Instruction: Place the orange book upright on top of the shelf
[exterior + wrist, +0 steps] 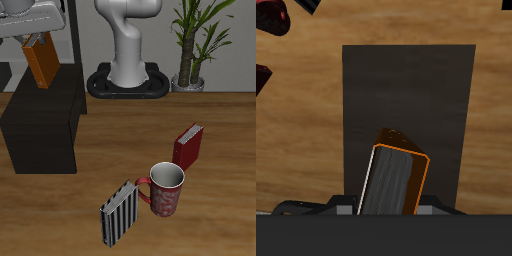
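Jaws: gripper [38,42] clamped on the orange book [42,62], which hangs in mid-air.
Shelf: black top [45,112] directly beneath the book.
Long axis: near vertical, slightly tilted.

Low black box-shaped shelf [40,130]: matt finish, no sheen; faint wood grain in the wrist view [408,110]. Thin orange hardcover book [42,62]: smooth plain covers, dark grey page edge [384,182]. Brown table top [220,210]: wood look with visible plank grain, low sheen. Dark red hardcover book [187,147]: smooth cover, pale page edge. Black-and-white striped book [121,214]: smooth printed cover. Red patterned mug [166,190]: glazed, ceramic look, pale interior. White robot base [130,50]: smooth, slightly glossy.
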{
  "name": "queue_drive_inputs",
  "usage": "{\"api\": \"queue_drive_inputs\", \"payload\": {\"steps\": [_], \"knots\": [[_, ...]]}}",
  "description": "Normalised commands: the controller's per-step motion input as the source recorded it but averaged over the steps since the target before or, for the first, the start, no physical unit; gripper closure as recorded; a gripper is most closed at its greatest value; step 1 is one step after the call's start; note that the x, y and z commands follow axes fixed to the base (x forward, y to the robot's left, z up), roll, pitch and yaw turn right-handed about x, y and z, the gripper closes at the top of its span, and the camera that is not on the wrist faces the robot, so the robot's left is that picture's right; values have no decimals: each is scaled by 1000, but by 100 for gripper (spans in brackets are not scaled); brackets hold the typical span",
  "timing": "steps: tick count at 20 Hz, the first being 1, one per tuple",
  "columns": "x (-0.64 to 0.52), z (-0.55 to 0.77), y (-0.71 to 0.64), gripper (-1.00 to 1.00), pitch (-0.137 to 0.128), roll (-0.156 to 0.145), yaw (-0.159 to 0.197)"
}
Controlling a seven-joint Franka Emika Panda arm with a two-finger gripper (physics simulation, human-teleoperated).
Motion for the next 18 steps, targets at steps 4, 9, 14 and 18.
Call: {"api": "queue_drive_inputs", "payload": {"steps": [4, 9, 14, 18], "knots": [[30, -93, -74, 100, -5, -20, -3], [46, -123, -58, 100, -18, -4, -32], [58, -147, 6, 100, -16, 32, 5], [87, -115, -75, 100, 11, -11, 3]]}}
